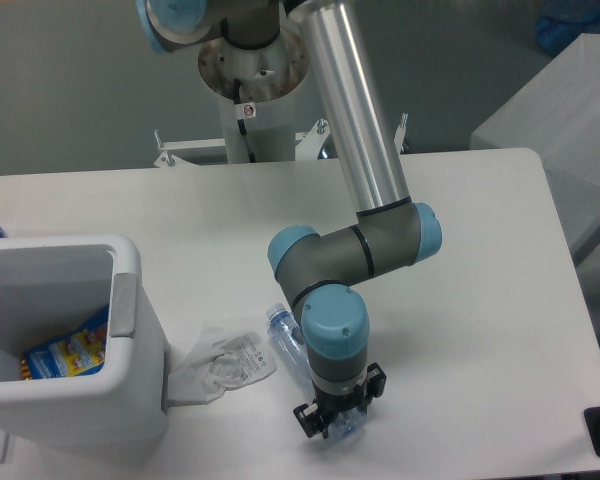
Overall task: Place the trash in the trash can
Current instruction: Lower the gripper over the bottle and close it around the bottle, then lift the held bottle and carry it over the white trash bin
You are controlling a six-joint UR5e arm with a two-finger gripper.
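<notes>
Clear crushed bottle (292,343) (bluish cap) lies under the gripper (339,418).

Arm bent at elbow, wrist pointing straight down; tool (341,418) low at table, fingers closed on bottle (292,341).

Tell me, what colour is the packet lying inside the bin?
Mostly blue, with yellow and red print. The packet shows in the fixed camera view, inside the white bin.
</notes>
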